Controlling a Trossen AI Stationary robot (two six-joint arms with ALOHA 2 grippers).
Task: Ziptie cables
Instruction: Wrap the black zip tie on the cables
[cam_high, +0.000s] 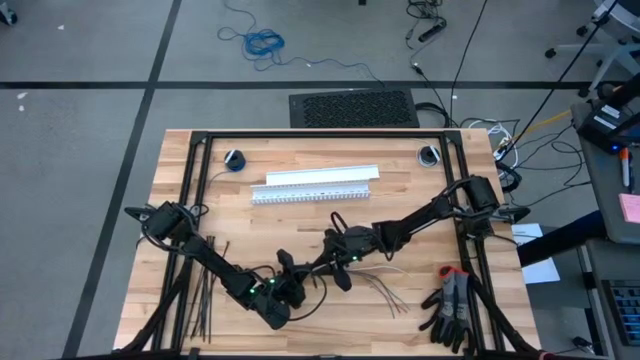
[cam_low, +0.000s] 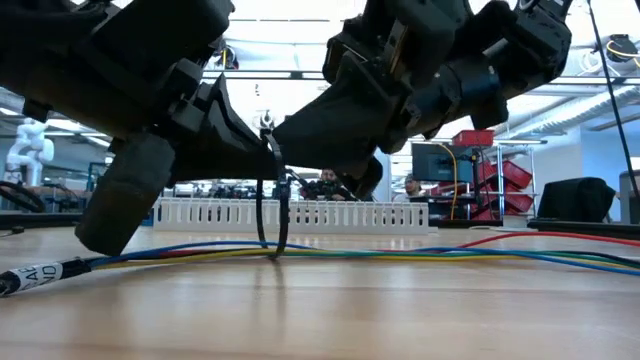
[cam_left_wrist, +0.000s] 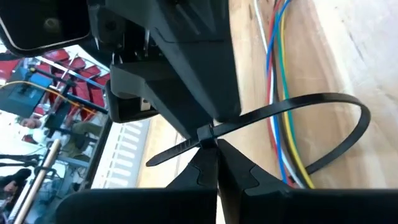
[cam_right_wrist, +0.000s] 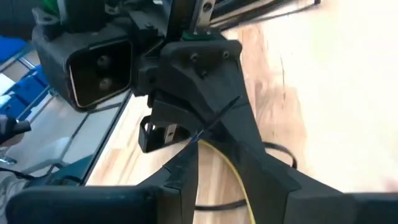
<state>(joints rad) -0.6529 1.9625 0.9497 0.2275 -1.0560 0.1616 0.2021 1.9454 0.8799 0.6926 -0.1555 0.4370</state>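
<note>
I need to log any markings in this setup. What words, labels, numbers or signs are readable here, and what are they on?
White tag wrapped on the end of the cables: dark print, too blurred to read.
White slotted channel: no print visible.
Gloves: no readable marking.
Nothing else here carries legible text.

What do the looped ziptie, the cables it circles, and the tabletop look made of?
Ziptie: black plastic, probably nylon; thin, smooth strip that bends into a loop without kinking.
Cables: coloured plastic sheaths, slightly glossy; what is inside cannot be seen.
Tabletop: pale wood, matte, with plank seams and grain.
</note>
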